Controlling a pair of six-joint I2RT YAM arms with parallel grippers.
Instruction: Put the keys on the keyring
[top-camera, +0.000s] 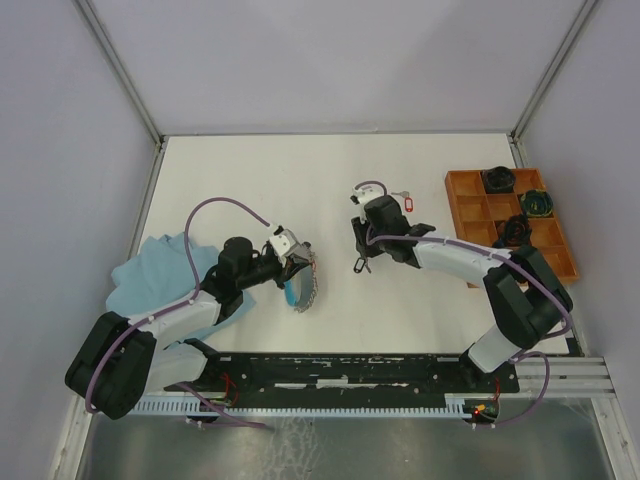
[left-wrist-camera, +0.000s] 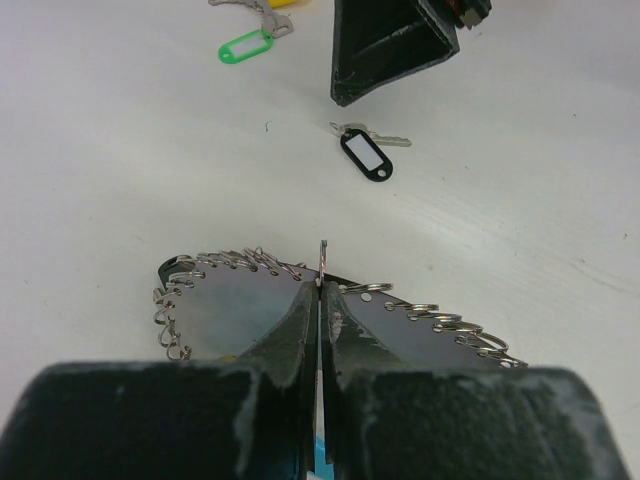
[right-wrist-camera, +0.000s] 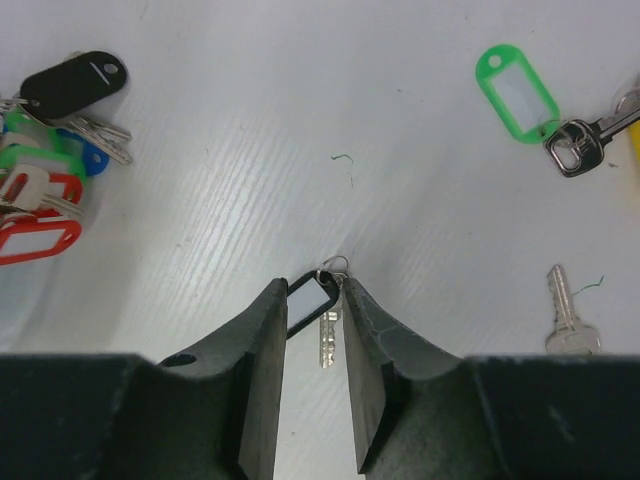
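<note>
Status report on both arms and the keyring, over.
Left gripper shut on keyring. Right gripper open over black-tagged key. Green-tagged key lies off to one side.

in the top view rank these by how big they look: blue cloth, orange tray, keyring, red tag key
1. blue cloth and orange tray: too close to rank, since the left arm hides part of the cloth
2. keyring
3. red tag key
</note>
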